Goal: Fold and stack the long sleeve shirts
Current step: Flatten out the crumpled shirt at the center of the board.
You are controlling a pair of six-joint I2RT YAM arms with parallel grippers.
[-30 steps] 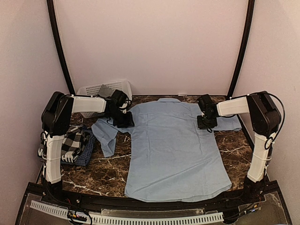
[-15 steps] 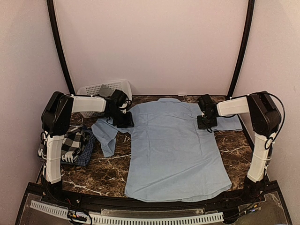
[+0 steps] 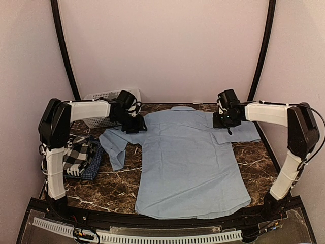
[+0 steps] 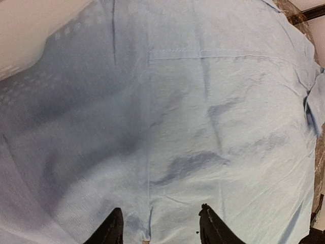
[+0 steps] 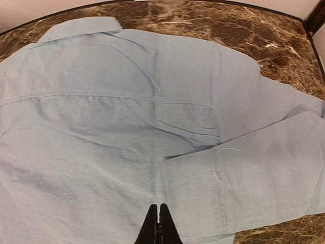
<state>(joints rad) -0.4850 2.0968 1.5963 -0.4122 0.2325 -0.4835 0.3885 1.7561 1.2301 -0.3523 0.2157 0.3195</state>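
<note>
- At the near edge, the hem of the light blue shirt [image 3: 188,162] is lying flat on the desk [image 3: 111,188], back side up, with the collar at the far end. No fold has been made in the body yet.
- To the near left, a black-and-white checked shirt [image 3: 76,155] is waiting in a bundle, just apart from the blue shirt's crumpled left sleeve [image 3: 116,145].
- Compared with a second ago, both grippers have lifted higher, so I judge a sleeve fold is starting.
- The left gripper [image 4: 160,216] is hovering low over the left shoulder, wrist pitched down, jaws spread with nothing between them.
- The right gripper [image 5: 157,208] is now sitting higher and farther back, its arm stretching out long. Its jaws are clenched tight, and I cannot tell whether they are pinching cloth.
- The right sleeve [image 3: 244,132] is now creasing over the shoulder.
</note>
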